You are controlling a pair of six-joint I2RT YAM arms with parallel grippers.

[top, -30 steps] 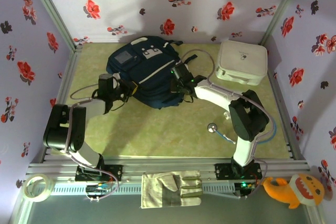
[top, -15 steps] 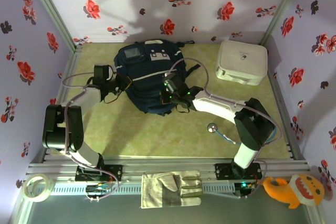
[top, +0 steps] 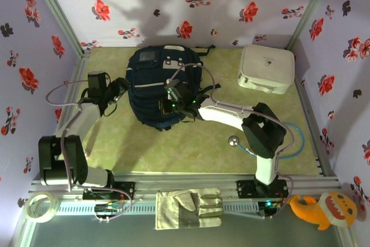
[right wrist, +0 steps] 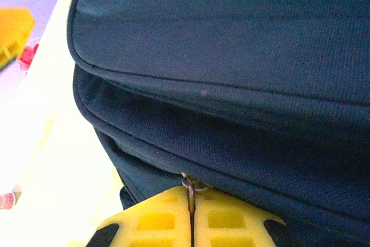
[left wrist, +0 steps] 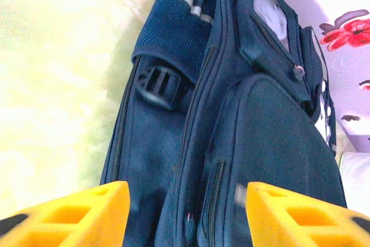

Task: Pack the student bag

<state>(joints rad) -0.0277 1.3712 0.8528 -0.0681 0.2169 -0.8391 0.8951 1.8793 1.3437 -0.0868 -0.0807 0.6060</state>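
Observation:
The student bag, navy blue with white stripes and a grey panel, lies at the back middle of the green table. My left gripper stands open at the bag's left side. In the left wrist view its yellow fingers are spread wide, with the bag's zipped side seams and a strap buckle beyond them. My right gripper sits over the middle of the bag's near half. In the right wrist view this gripper is shut on a small metal zipper pull under the seam of the bag.
A white zip case rests at the back right. A stethoscope lies on the table by the right arm. A work glove, a tape roll and an orange shark toy sit by the front rail. Floral walls enclose the table.
The bag has turned. My left gripper has opened, let go of the bag and drawn back left. My right gripper moved left, still shut on the zipper pull.

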